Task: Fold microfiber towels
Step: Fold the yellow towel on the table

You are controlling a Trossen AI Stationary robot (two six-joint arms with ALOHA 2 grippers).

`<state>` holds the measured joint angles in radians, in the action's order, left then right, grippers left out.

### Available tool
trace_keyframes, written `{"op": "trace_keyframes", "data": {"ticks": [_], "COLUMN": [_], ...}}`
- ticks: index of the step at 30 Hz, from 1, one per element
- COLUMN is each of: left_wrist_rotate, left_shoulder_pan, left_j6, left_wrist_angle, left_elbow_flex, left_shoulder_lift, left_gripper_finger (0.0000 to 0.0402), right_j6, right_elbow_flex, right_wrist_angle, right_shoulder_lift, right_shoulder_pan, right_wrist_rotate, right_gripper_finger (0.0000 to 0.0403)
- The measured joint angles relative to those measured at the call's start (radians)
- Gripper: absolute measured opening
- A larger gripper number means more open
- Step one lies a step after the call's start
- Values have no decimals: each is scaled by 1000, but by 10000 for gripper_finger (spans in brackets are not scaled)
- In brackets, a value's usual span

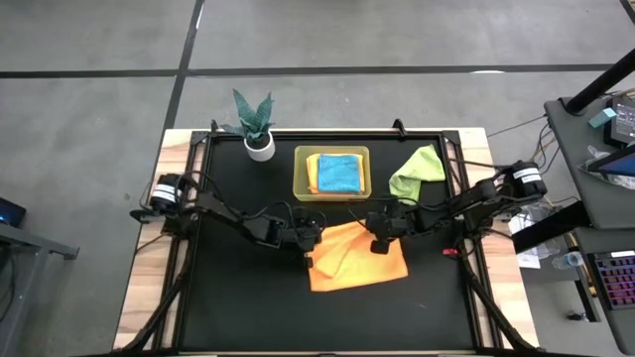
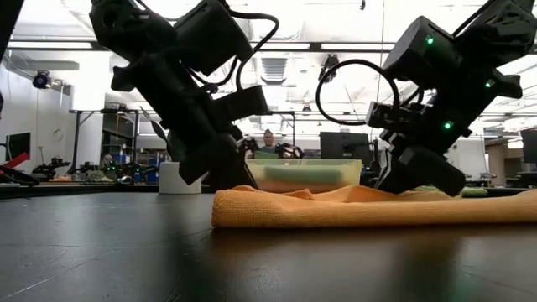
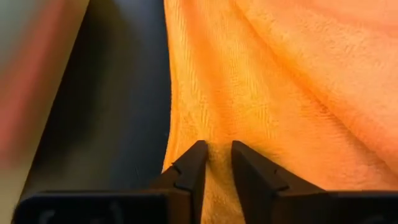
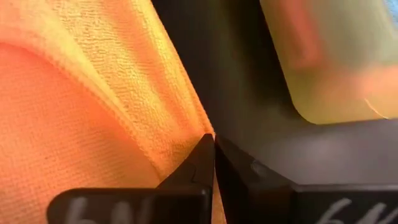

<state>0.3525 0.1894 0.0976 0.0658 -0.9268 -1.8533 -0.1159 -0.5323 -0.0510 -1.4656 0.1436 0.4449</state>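
An orange-yellow towel (image 1: 357, 260) lies on the black table, its near part folded over in a thick roll along the front in the low view (image 2: 369, 208). My left gripper (image 1: 312, 238) is down at its far left part, shut on the cloth. My right gripper (image 1: 379, 241) is down at its far right edge, shut on the cloth. A teal blue towel (image 1: 338, 174) lies on another orange-yellow towel (image 1: 313, 171) inside the translucent yellow-green bin (image 1: 301, 188). A lime green towel (image 1: 418, 170) lies crumpled right of the bin. The pink towel is out of view. My left gripper pinches a raised ridge of the orange-yellow towel (image 3: 217, 148) between its two fingers, close to the towel's left edge (image 3: 168, 124). The fingers slant down from the table's left. The towel rests on the table around the pinch. My right gripper pinches the towel's hemmed edge (image 4: 198, 129) between its two fingertips, at the far right side. The fingers slant down from the table's right. One layer or several, I cannot tell. The cloth beside the pinch lies in folds on the table.
A small potted plant in a white pot (image 1: 258, 127) stands at the far left of the table. The bin stands just beyond both grippers. The black table top (image 1: 248, 307) lies in front of the towel. A person (image 2: 268, 141) sits in the room behind.
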Motion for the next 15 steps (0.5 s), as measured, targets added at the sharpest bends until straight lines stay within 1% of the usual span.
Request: {"op": "trace_keyframes", "data": {"ticks": [5, 9, 12, 15], "left_wrist_rotate": [23, 7, -20, -30], "left_shoulder_pan": [0, 0, 1, 1], "left_j6": [0, -12, -47, -52], "left_wrist_angle": [-14, -10, 21, 104], "left_elbow_flex": [-1, -9, -11, -1], "left_shoulder_lift": [3, 22, 40, 38], "left_gripper_finger": [120, 159, 168, 168], "right_j6": [3, -3, -3, 7], "right_elbow_flex": [1, 1, 1, 1], "right_wrist_angle": [-2, -22, -77, -157], "right_shoulder_lift": [59, 113, 133, 122], "right_shoulder_pan": [0, 5, 14, 16], "right_wrist_rotate": [-3, -26, -37, -69], "right_gripper_finger": [8, 8, 8, 8]}}
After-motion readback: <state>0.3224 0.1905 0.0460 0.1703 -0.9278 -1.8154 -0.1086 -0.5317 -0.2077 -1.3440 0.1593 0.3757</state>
